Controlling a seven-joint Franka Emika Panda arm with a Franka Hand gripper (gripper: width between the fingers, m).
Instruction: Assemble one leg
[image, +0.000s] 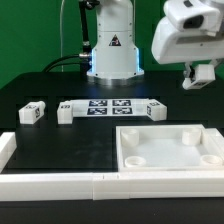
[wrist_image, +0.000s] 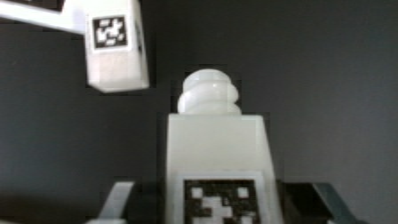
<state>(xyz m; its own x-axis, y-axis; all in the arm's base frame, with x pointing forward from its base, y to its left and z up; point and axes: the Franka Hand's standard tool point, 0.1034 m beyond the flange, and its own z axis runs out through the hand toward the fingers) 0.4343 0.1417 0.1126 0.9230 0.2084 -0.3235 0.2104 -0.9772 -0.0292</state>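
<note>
Only a warning triangle (image: 116, 42) on the robot base (image: 113, 62).

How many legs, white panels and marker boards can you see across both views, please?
leg: 4
white panel: 1
marker board: 1
Total: 6

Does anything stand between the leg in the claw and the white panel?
Nothing visible does. The leg is held up in the claw, and the exterior view shows only open space from there to the panel.
</note>
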